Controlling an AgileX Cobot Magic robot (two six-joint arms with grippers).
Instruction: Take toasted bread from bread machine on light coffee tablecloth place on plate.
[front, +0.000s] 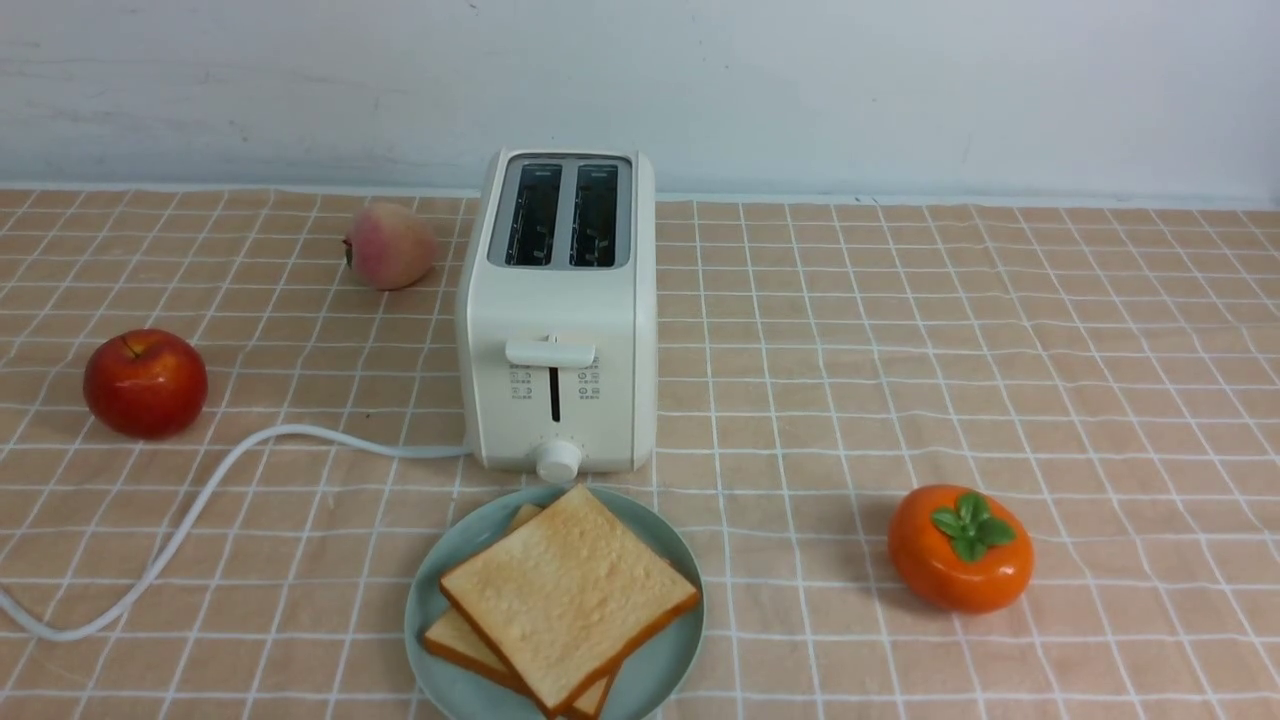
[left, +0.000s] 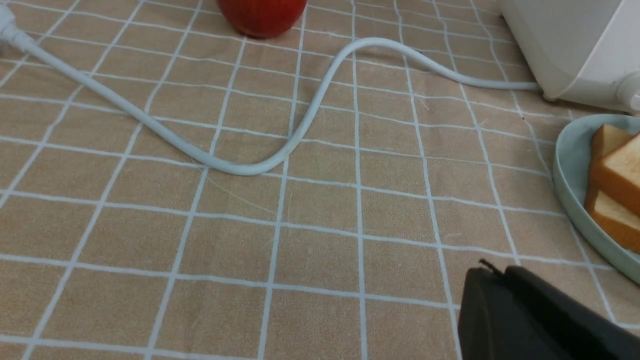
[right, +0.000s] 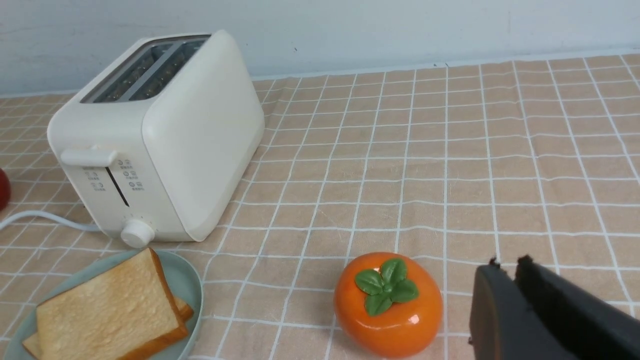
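Toaster (front: 560, 320) markings (too small to read)

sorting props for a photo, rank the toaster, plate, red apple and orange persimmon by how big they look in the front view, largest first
1. Toaster
2. Plate
3. Persimmon
4. Red apple

The persimmon looks only slightly larger; it also seems nearer the camera, so their real order is unsure.

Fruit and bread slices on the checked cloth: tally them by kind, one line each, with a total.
Red apple: 1
Pink-yellow fruit: 1
Orange persimmon: 1
Toasted bread slices: 2
Total: 5
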